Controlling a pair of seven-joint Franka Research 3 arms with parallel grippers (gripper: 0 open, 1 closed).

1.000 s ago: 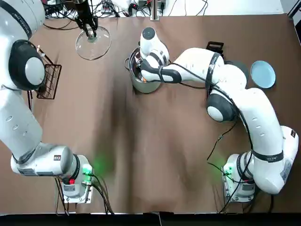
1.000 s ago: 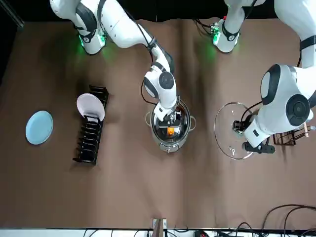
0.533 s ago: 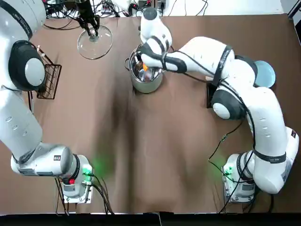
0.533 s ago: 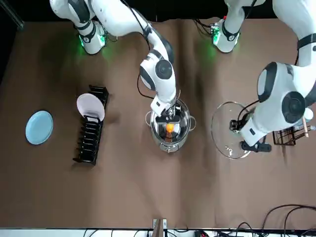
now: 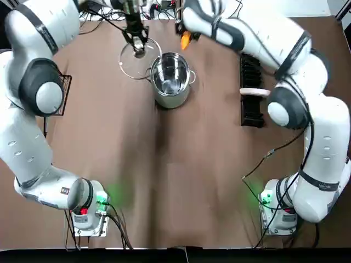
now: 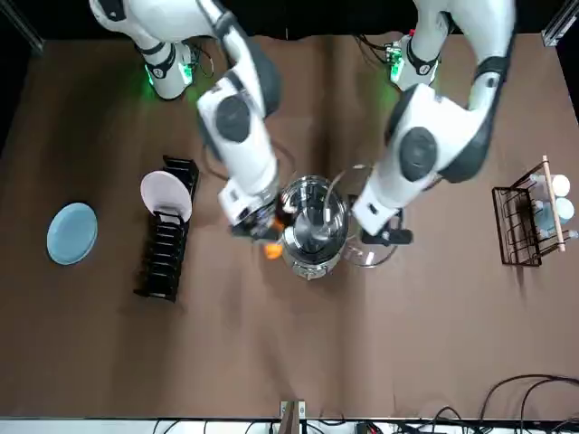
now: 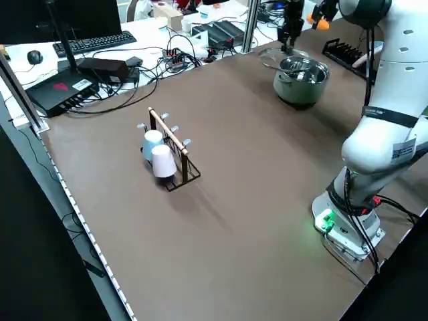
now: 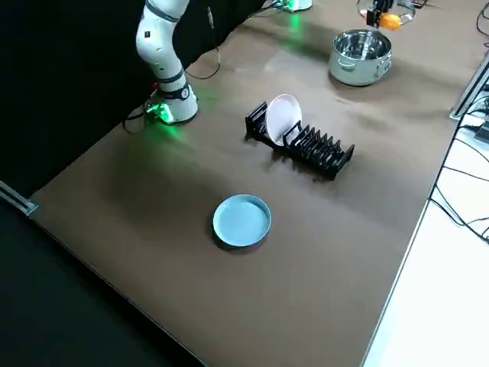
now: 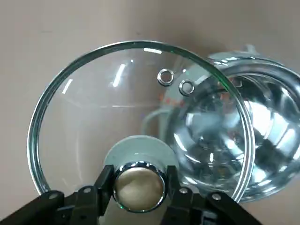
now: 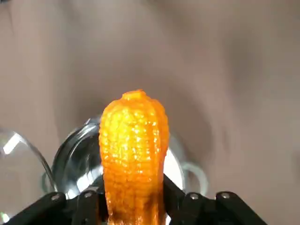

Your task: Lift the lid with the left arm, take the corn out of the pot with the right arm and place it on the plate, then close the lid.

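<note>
The steel pot (image 5: 171, 79) stands open at the far middle of the table, and nothing shows inside it. My right gripper (image 5: 184, 34) is shut on the orange corn (image 5: 185, 39), held in the air just beyond the pot's far right rim; the right wrist view shows the corn (image 10: 133, 154) upright between the fingers. My left gripper (image 5: 137, 45) is shut on the knob (image 9: 139, 184) of the glass lid (image 5: 135, 59), which hangs tilted at the pot's left rim and overlaps it. The blue plate (image 6: 71, 233) lies far to the robot's right, beyond the rack.
A black dish rack (image 6: 167, 240) holding a white plate (image 6: 166, 194) stands between the pot and the blue plate. A wire rack (image 6: 529, 221) with cups sits at the robot's far left. Cables and a post lie past the far edge.
The right gripper has lifted the corn out of the pot and carried it up past the far rim. The left gripper has brought the lid from the far left over to the pot.
</note>
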